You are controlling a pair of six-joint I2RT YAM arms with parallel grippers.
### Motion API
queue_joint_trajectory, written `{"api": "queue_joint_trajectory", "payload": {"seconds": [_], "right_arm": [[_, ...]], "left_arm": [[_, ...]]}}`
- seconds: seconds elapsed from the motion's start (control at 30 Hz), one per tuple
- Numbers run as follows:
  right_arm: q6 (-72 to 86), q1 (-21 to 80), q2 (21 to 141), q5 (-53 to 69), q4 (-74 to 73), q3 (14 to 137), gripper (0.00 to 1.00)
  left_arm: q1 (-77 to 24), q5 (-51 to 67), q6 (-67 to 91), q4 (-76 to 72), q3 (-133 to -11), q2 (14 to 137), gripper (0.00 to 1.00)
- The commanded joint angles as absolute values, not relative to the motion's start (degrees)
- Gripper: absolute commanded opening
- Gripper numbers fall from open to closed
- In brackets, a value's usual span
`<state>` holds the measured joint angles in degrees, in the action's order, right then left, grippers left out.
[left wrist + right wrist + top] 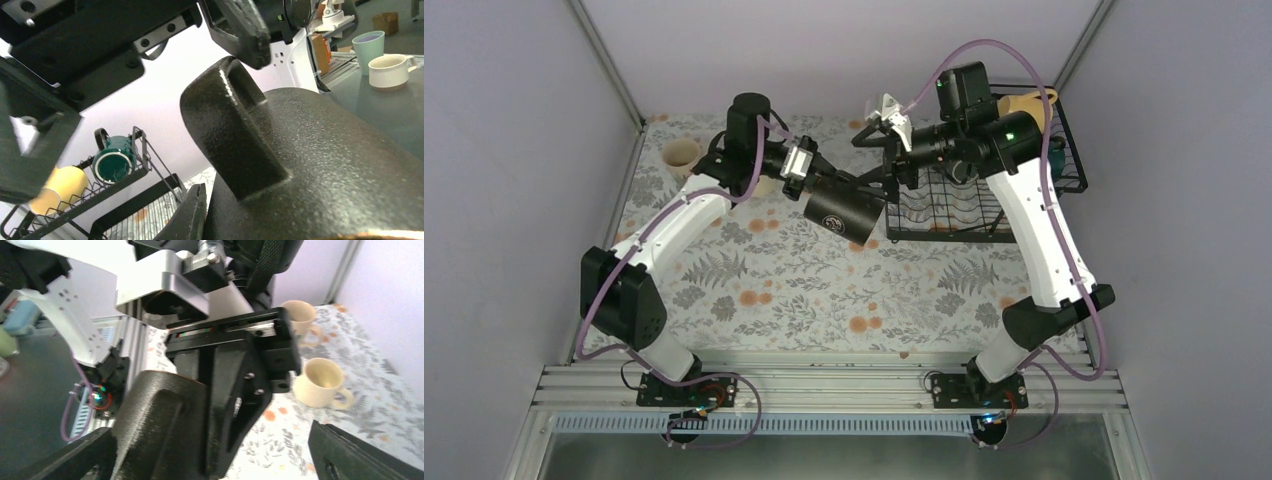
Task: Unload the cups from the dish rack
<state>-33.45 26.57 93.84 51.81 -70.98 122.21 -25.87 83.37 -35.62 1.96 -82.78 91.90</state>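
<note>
Rough speckled black mug (325,165), black wire rack (954,205), glossy teal mug (112,165)

The top camera looks down from behind the arm bases (969,385) on the whole table (774,290). Both wrist cameras press close to the black mug (325,165), apparently from opposite sides, sharing it.

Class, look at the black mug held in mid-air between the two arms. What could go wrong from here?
1. The left gripper alone pinches the black mug by its rim above the table; it could swing or slip.
2. The open right gripper has its fingers close on either side of the mug; pulling back might knock it.
3. Two cream mugs stand on the table nearby; setting down could bump them.
</note>
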Motion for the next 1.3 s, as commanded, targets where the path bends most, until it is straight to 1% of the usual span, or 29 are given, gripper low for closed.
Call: {"api": "queue_joint_trajectory", "payload": {"seconds": [0.0,0.03,0.13,0.2,0.23,0.3,0.37,0.53,0.7,0.77,0.9,1.07,1.17,1.27], "right_arm": [[-31.71,26.69,90.99,43.54,-66.79,121.91,1.0],[-31.66,26.7,90.71,41.87,-66.73,121.68,1.0],[-31.98,26.61,89.4,36.21,-65.96,120.8,1.0],[-32.29,26.42,88.13,31.94,-64.93,120.08,1.0],[-32.93,26.37,87.4,29.67,-64.47,119.51,1.0],[-34.41,26.37,86.65,24.67,-64.29,118.83,1.0],[-36.35,26.32,86.89,18.99,-64.85,118.31,1.0],[-41.09,26.1,89.83,7.29,-66.34,115.2,1.0],[-44.59,26.02,93.96,-2.49,-64.41,110.51,1.0],[-45.44,26.01,96.6,-6.31,-63.23,109.65,1.0],[-46.9,25.99,101.32,-10.94,-61.9,110.14,1.0],[-49.12,25.94,105.05,-14.53,-59.72,110.42,1.0],[-50.58,25.7,106.94,-16.64,-58.54,110.32,1.0],[-52.05,24.93,108.56,-18.78,-57.15,110.33,1.0]], "left_arm": [[-24.78,87.87,-52.02,20.03,-89.87,93.13,0.02],[-24.19,87.29,-58.54,30.9,-92.98,94.4,0.02],[-22.55,84.05,-78.33,56.63,-104.96,99.91,0.02],[-20.97,81.02,-89.3,71.59,-112.64,104.27,0.02],[-20.03,79.46,-92.86,76.8,-115.81,106.33,0.02],[-18.41,73.41,-90.01,77.72,-117.18,107.11,0.02],[-17.04,65.82,-92.16,77.19,-114.17,105.1,0.02],[-13.16,49.76,-85.77,66.72,-105.16,97.89,0.02],[-9.48,39.32,-78.84,61.32,-103.52,94.97,0.02],[-8.71,32.8,-74.77,57.43,-102.27,93.79,0.02],[-6.61,22.13,-67.17,51.95,-98.69,92.22,0.02],[-4.89,10.68,-56.47,52.63,-98.29,93.59,0.02],[-2.62,8.41,-56.02,54.83,-96.38,94.0,0.02],[-0.53,2.8,-52.61,55.02,-94.36,94.43,0.02]]}}
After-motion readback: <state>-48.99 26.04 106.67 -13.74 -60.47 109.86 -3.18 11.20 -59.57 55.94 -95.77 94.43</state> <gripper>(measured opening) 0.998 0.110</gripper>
